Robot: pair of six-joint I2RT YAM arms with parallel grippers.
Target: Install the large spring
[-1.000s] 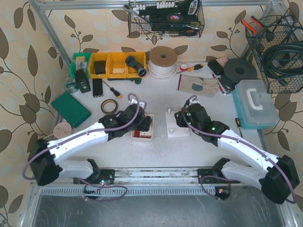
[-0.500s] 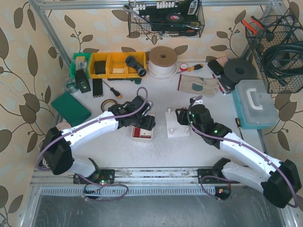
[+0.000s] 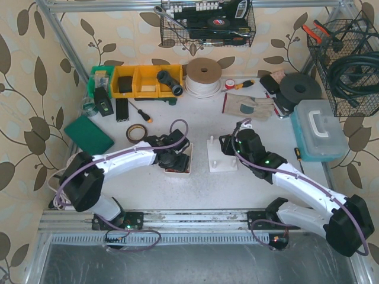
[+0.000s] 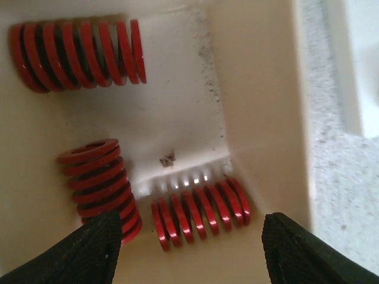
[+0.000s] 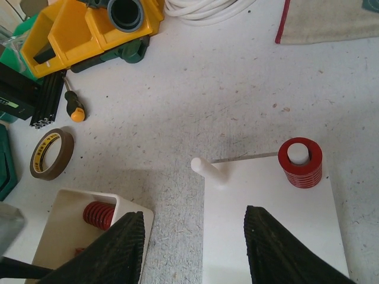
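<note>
Left tool point(image 4: 190, 231): spread, low inside the white tray point(image 4: 260, 106), fingers flanking a lying red spring point(image 4: 200, 210), not gripping.
Other springs: two more red coils, the longest coil point(image 4: 77, 53) at the tray's far corner.
Right tool point(image 5: 192, 242): spread, empty, over the peg base point(image 5: 278, 231) carrying one seated coil point(image 5: 300, 161).
Tabletop point(image 3: 201, 118): speckled grey; yellow bins point(image 3: 139, 81), leaf-print walls point(image 3: 29, 89) behind.

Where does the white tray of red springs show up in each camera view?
Top external: centre-left, white tray under the left gripper.
Left wrist: fills the frame.
Right wrist: bottom-left corner.
Shared landmark: red springs lying inside it.
</note>
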